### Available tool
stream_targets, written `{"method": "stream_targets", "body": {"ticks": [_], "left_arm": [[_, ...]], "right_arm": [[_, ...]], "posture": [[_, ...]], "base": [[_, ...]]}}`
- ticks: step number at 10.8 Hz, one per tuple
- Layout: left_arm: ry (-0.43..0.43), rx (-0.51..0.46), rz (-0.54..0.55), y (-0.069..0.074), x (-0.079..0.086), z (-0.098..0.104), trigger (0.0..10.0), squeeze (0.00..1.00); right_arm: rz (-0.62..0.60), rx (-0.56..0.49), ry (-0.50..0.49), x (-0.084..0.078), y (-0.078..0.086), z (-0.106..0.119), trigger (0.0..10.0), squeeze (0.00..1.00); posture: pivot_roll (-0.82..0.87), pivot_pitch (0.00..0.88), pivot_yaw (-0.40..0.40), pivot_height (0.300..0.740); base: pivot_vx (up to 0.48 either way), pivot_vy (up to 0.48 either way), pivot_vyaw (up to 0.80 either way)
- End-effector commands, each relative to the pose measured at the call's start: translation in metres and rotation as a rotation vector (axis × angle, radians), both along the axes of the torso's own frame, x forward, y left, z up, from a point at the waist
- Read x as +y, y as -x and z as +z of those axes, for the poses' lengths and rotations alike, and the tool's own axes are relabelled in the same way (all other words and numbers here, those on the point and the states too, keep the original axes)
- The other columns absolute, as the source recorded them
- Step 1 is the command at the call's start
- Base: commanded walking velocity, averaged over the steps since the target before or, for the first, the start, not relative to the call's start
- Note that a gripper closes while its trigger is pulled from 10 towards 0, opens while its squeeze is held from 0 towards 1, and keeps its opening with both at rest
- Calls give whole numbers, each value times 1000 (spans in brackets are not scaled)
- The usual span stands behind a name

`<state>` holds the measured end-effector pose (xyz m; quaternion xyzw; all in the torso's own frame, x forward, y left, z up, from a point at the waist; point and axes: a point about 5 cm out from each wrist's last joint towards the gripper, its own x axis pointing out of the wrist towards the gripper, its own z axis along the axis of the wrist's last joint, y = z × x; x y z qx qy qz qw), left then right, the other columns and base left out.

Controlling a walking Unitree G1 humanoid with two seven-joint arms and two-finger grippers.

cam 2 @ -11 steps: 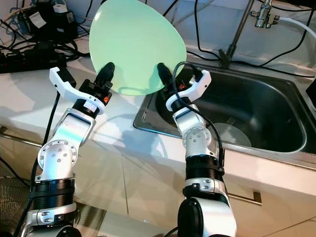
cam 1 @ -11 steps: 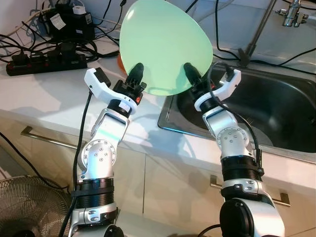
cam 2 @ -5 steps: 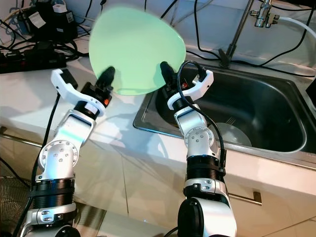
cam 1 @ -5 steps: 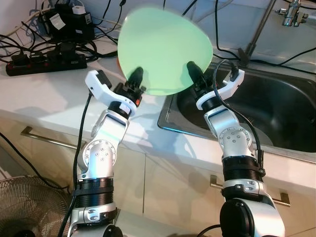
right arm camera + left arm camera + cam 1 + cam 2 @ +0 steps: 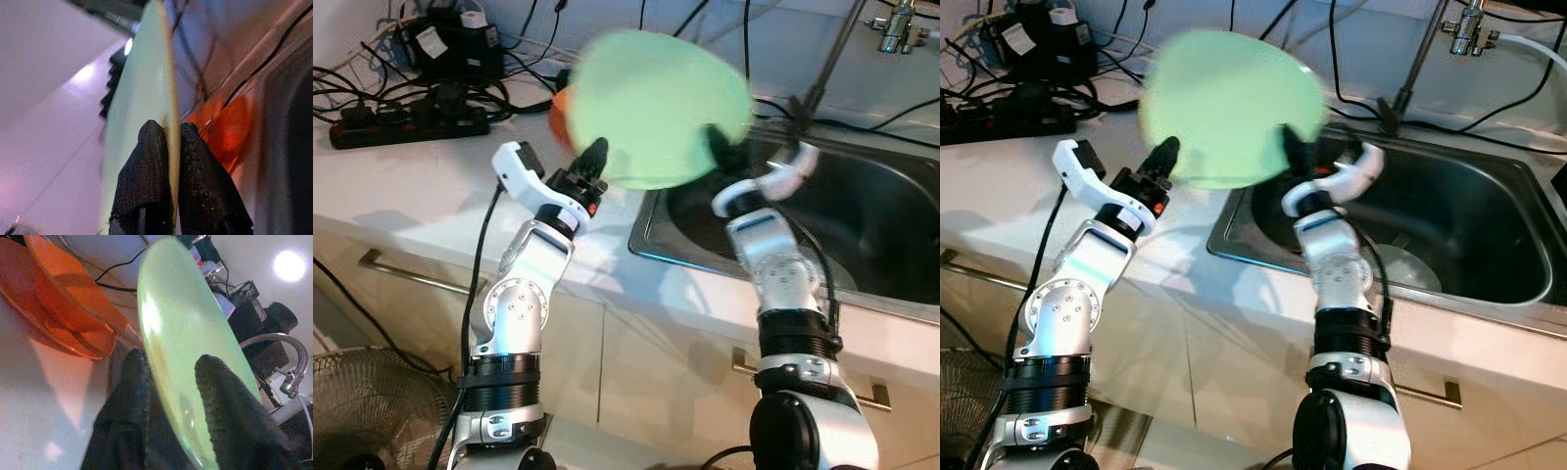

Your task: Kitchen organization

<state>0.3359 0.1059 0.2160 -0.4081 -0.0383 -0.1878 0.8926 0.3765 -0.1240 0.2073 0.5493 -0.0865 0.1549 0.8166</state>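
The white countertop (image 5: 421,186) runs across the view, with the stainless steel sink (image 5: 862,225) sunk into it at about 3 o'clock from the arms; its basin is dark, smooth and deep. A black power strip (image 5: 406,122) and a tangle of cables lie at 10 o'clock on the counter, well apart from the work.

The pale green plate (image 5: 656,108) is held up in the air on edge, tilted, over the seam where counter meets sink. It is round, thin and glossy, likely plastic or melamine, and blurred in the head views. Its broad face looks toward the camera and its lower rim points down at the grippers.

The left gripper (image 5: 592,162) is open around the rim at roughly 7 o'clock of the disc; in the left wrist view its ribbed black fingers (image 5: 222,396) straddle the thin edge. The right gripper (image 5: 1291,147) pinches the rim at about 5 o'clock, its textured fingers (image 5: 195,161) closed tight on either face. Both arms are equally near; the sink lies to the right arm's side, so a move that way would probably be led by it.

Behind the plate, at 11 o'clock, orange bowls (image 5: 63,303) sit stacked on the counter, translucent and shiny.
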Motion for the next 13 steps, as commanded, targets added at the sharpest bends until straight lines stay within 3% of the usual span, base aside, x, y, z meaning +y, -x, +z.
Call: {"method": "stream_targets", "body": {"ticks": [1, 2, 3, 5, 6, 7, 8, 9, 11, 13], "left_arm": [[-38, -31, -27, 3, -6, 5, 10000, 1000], [-79, -31, -34, 3, -8, 3, 10000, 1000], [-122, -32, -45, 5, -11, 1, 10000, 0], [-149, -34, -50, 7, -13, -2, 10000, 0], [-160, -30, -43, 8, -11, -3, 10000, 0], [-243, -30, -46, 9, -10, -6, 10000, 0], [-280, -29, -47, 10, -10, -8, 10000, 0], [-314, -27, -43, 12, -8, -10, 10000, 0], [-389, -20, -44, 17, -4, -15, 10000, 0], [-403, -9, -41, 20, -4, -18, 10000, 0]], "right_arm": [[-53, -22, -53, -7, -3, 12, 0, 0], [-98, -20, -74, -15, -5, 13, 0, 0], [-169, -23, -100, -30, -7, 17, 0, 0], [-346, -38, -153, -69, -10, 24, 0, 0], [-387, -47, -144, -78, -9, 25, 0, 0], [-471, -17, -42, -92, -9, 21, 0, 0], [-503, 2, 42, -97, -9, 19, 10000, 0], [-540, 34, 185, -99, -10, 14, 10000, 0], [-572, 120, 567, -96, -14, -7, 10000, 0], [-510, 166, 725, -82, -14, -29, 10000, 0]], "posture": [[246, 38, -32, 740], [248, 37, -32, 740], [249, 36, -32, 740], [248, 35, -33, 740], [249, 34, -32, 740], [253, 36, -32, 740], [253, 36, -32, 740], [254, 38, -33, 740], [261, 39, -39, 740], [267, 40, -45, 740]], "base": [[0, 0, 0], [0, 0, 0], [0, 0, 0], [0, 0, 0], [0, 0, 0], [0, 0, 0], [0, 0, 0], [0, 0, 0], [0, 0, 0], [0, 0, 0]]}}
